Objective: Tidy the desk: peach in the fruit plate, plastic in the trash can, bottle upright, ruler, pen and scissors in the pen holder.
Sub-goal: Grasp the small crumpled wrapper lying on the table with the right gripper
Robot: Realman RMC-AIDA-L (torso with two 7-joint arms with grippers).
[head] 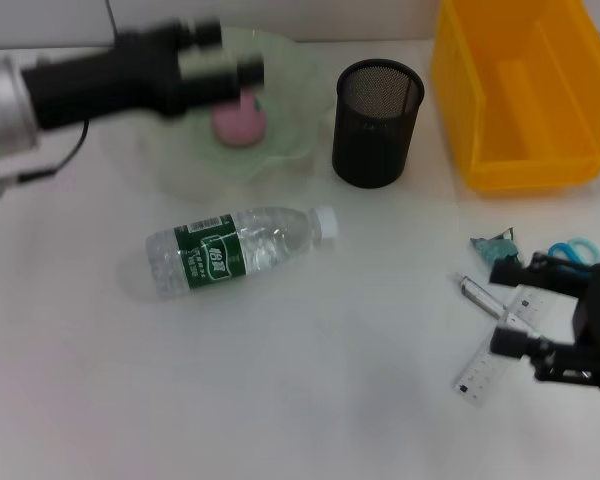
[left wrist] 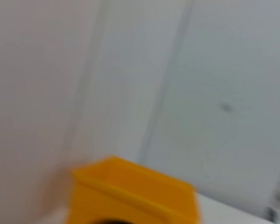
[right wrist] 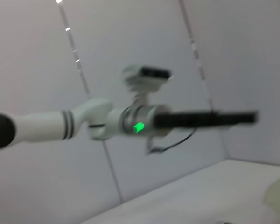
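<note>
White table [head: 330, 400]: pink peach [head: 239, 122] lies in the pale green glass fruit plate [head: 290, 90] near the far edge, left hand [head: 225, 62] open above it. Right hand [head: 540, 310] open over the clear plastic ruler [head: 477, 372] at the right edge.

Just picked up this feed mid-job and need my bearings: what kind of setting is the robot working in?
Probably an indoor lab or test desk: a plain white tabletop against bare pale walls, set with staged tidy-up props such as a mesh pen holder, a yellow bin and a water bottle lying on its side.
</note>
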